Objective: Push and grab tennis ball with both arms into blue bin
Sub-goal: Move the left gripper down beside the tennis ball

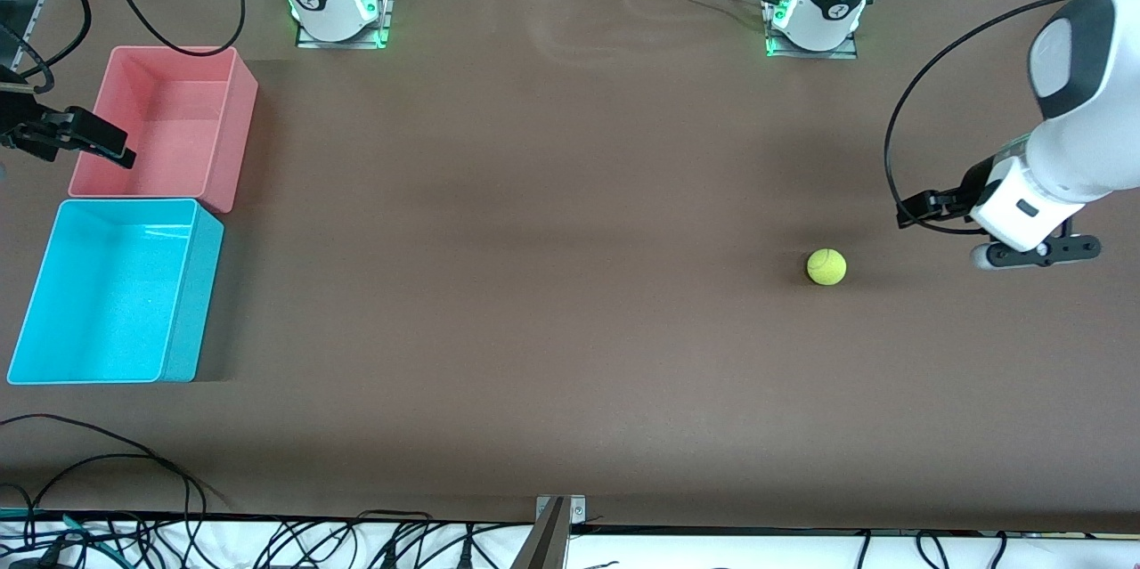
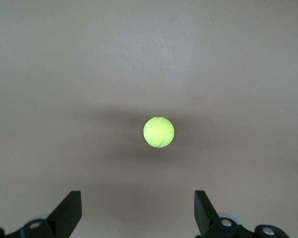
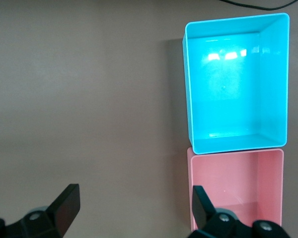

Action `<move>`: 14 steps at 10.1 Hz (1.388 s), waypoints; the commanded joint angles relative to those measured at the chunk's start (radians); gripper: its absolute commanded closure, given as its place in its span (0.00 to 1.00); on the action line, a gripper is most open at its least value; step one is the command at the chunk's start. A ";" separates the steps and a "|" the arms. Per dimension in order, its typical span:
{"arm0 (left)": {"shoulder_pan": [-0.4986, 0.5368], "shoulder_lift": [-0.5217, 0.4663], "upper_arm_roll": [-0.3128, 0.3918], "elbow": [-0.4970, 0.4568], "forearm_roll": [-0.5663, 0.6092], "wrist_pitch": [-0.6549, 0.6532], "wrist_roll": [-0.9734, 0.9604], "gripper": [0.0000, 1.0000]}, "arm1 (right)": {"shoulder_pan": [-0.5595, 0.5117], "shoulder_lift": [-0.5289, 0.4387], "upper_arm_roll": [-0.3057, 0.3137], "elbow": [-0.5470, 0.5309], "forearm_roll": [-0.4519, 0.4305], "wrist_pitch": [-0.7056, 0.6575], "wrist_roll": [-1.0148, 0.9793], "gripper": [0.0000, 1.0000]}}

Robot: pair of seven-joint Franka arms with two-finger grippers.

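Observation:
The tennis ball point(image 1: 826, 267) is a small yellow-green ball lying alone on the brown table toward the left arm's end. My left gripper point(image 1: 913, 210) hovers beside it, open, a clear gap away from it. In the left wrist view the ball point(image 2: 159, 132) lies ahead of the gripper point(image 2: 138, 203), and nothing is between the spread fingers. The blue bin point(image 1: 191, 302) stands at the right arm's end, with nothing in it. My right gripper point(image 1: 107, 146) hangs open in the air at the pink tub's edge. The right wrist view shows this gripper point(image 3: 136, 198) and the blue bin point(image 3: 186, 89).
A pink tub point(image 1: 233, 128) stands against the blue bin, farther from the front camera, and also shows in the right wrist view point(image 3: 238, 178). Loose cables point(image 1: 107, 453) lie along the table's front edge. Broad bare table separates the ball from the bins.

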 commanded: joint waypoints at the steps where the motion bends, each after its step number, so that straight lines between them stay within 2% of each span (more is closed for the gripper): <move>1: -0.004 -0.033 0.002 -0.122 -0.001 0.113 0.006 0.00 | -0.003 0.005 0.001 0.018 0.020 -0.004 0.007 0.00; 7: -0.005 -0.028 0.002 -0.338 0.000 0.346 0.004 0.00 | -0.004 -0.007 -0.001 0.021 0.017 -0.007 0.006 0.00; 8: -0.005 -0.027 0.001 -0.366 0.006 0.366 0.004 0.09 | -0.004 -0.007 -0.004 0.023 0.018 -0.003 0.006 0.00; 9: -0.007 -0.027 -0.002 -0.396 0.011 0.386 0.006 0.26 | -0.003 -0.006 -0.007 0.023 0.018 -0.001 0.007 0.00; 10: -0.014 -0.027 -0.002 -0.418 0.016 0.403 0.004 0.46 | -0.003 -0.006 -0.005 0.023 0.020 -0.001 0.007 0.00; 11: -0.026 -0.028 -0.002 -0.424 0.017 0.403 0.007 0.82 | -0.003 -0.004 -0.007 0.023 0.020 -0.001 0.007 0.00; 12: -0.030 -0.034 -0.004 -0.437 0.019 0.399 0.024 1.00 | -0.003 -0.004 -0.007 0.023 0.018 -0.001 0.007 0.00; 14: -0.033 -0.024 -0.007 -0.435 0.017 0.405 0.090 1.00 | -0.003 -0.003 -0.007 0.023 0.018 -0.001 0.006 0.00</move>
